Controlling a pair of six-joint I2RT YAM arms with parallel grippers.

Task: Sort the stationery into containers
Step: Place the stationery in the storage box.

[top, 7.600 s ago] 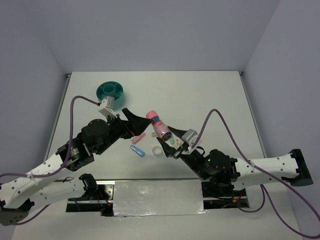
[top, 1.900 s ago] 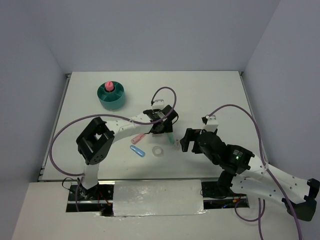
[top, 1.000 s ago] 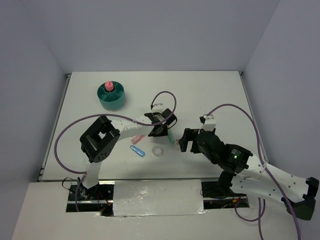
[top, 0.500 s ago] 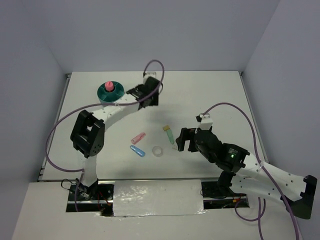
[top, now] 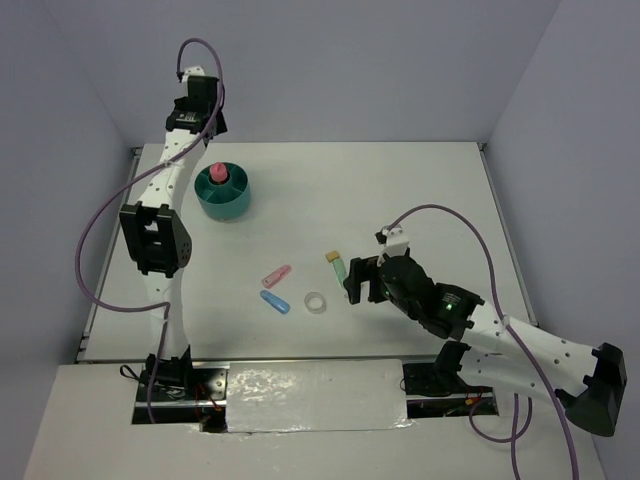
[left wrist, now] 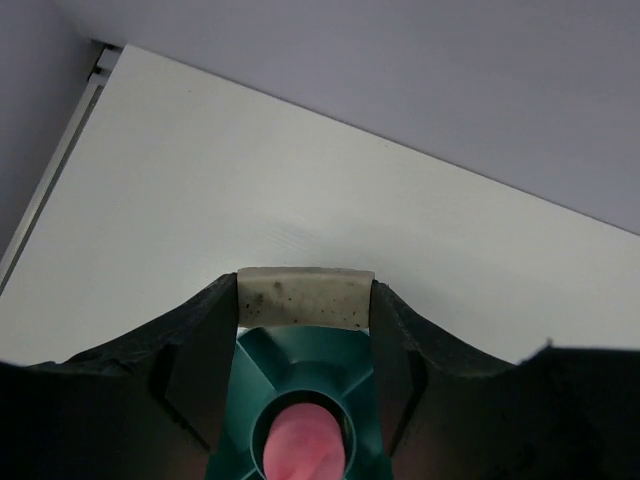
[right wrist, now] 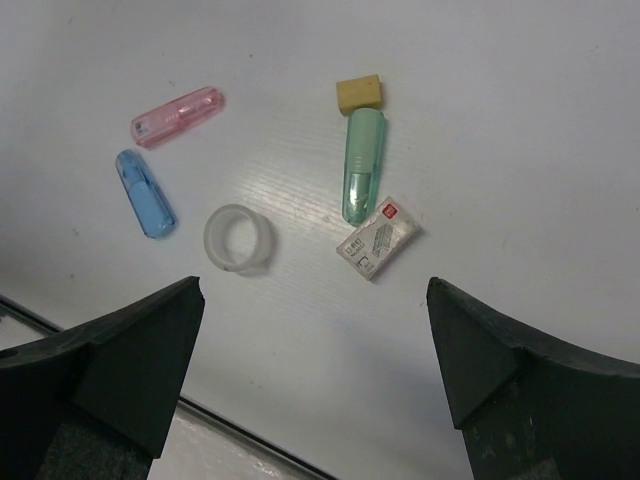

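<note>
The round teal container (top: 222,195) stands at the back left with a pink item (top: 217,176) upright in its central well. My left gripper (top: 200,112) hangs above it, shut on a pale speckled eraser block (left wrist: 305,297); straight below are the teal compartments (left wrist: 312,360). Near the front lie a pink stick (right wrist: 176,116), a light-blue stick (right wrist: 145,193), a clear tape ring (right wrist: 238,238) and a green pen (right wrist: 362,165). My right gripper (top: 360,282) hovers over them, open and holding nothing.
A small yellow block (right wrist: 359,93) lies at the green pen's far end, and a white staples box (right wrist: 378,236) at its near end. The table's front edge (right wrist: 200,435) runs just below the tape ring. Grey walls close in the table.
My left arm has swung from the table's middle to the back left, carrying the pale block over the container. My right gripper crept slightly left over the loose items.
</note>
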